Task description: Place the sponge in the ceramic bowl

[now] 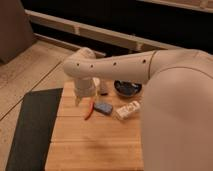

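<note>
Sponge [103, 107] is lying flat on the wooden tabletop [90, 145], outside the ceramic bowl [127, 88], which is sitting behind and right of the sponge. The gripper [81, 99] is hanging just left of the sponge; it is partly open. A grab from here is risking catching the red pepper piece [90, 110], just left of the sponge.

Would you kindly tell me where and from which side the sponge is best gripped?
Likely from straight above, closing on its long edges: the sponge lies flat on the wooden table, and the red-orange piece and white tube flank its ends. The gripper hangs just beyond the red-orange piece.
</note>
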